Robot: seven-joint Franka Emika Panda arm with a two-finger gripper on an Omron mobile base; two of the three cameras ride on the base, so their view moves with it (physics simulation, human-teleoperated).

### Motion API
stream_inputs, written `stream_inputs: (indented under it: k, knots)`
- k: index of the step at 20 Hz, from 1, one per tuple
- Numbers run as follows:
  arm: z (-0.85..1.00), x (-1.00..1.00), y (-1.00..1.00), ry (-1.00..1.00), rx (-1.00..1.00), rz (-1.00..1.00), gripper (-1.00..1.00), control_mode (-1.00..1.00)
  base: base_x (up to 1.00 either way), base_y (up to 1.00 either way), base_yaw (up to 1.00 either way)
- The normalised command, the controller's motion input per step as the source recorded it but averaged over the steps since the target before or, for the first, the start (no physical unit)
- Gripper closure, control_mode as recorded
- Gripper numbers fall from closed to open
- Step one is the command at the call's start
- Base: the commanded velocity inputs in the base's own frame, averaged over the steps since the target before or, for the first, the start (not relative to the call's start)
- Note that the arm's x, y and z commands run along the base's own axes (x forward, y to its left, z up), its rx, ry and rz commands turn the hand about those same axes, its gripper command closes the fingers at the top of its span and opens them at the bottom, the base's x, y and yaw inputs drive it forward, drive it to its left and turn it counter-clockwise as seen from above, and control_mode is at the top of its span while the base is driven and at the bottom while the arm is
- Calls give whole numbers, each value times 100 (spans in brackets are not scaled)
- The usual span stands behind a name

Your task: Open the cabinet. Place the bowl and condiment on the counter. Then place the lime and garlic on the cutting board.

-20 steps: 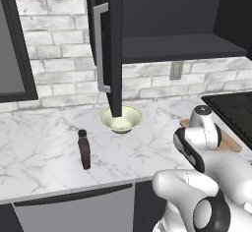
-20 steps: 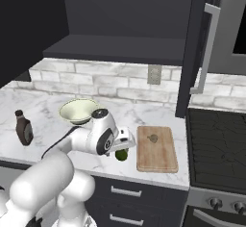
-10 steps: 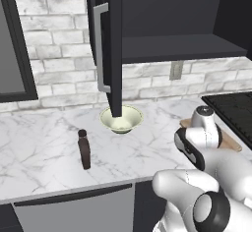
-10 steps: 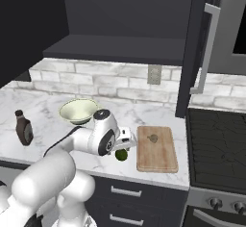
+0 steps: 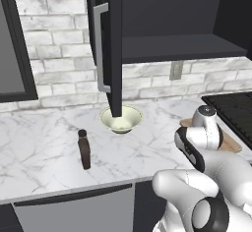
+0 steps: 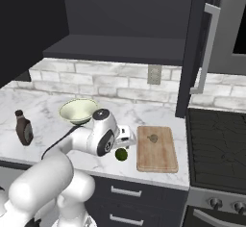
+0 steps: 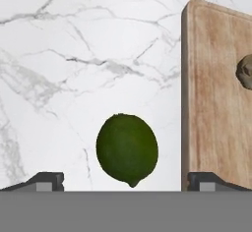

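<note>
You have the gripper (image 7: 126, 182) spread fully wide and holding nothing, poised low over the lime (image 7: 127, 149), which lies on the counter (image 6: 48, 108) just left of the cutting board (image 6: 156, 148). The garlic (image 6: 153, 137) sits on that board. The bowl (image 6: 78, 111) and condiment (image 6: 23, 128) stand on the marble to the left. The cabinet (image 5: 110, 44) doors hang open.

Polished white marble worktop (image 7: 74, 54) with grey veins; a matt, grained wooden board (image 7: 216, 88); a smooth, faintly glossy lime (image 7: 127, 148); brushed silver metal cabinet handle (image 5: 101, 49).
</note>
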Motion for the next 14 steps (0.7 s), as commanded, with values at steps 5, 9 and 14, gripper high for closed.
stream_inputs:
  k: [5, 9, 14]
  knots:
    - [-9, 0, 14, 0, 0, 0, -100, -100, 0, 0, 0]
    - [-11, 0, 8, 0, 0, 0, -100, -100, 0, 0, 0]
    - [-21, 1, 2, 0, 0, 0, -100, -100, 0, 0, 0]
